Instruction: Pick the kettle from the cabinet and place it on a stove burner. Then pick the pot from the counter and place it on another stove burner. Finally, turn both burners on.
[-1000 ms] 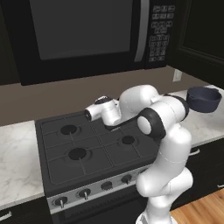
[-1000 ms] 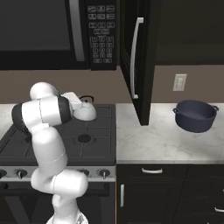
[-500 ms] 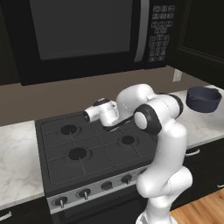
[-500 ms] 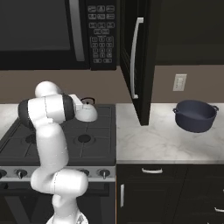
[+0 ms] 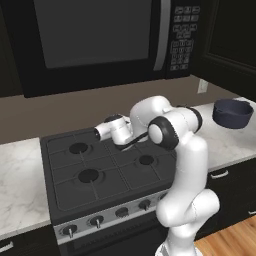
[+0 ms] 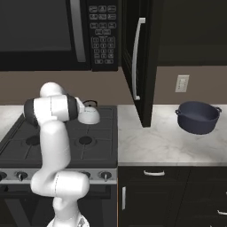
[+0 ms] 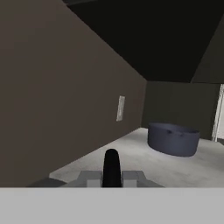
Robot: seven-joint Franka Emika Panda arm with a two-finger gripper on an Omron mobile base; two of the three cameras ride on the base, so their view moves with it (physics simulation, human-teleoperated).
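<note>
Gripper [image 7: 111,168] clamped on the black handle of the kettle [image 6: 90,115], which sits at the back right of the stove [image 5: 100,172], over the rear right burner, w/ the arm reaching across the cooktop. Pot [image 6: 198,116] sits on the counter [image 6: 164,144] to the right, well apart from the stove. Cabinet door [image 6: 138,62] hangs open btwn them.
</note>
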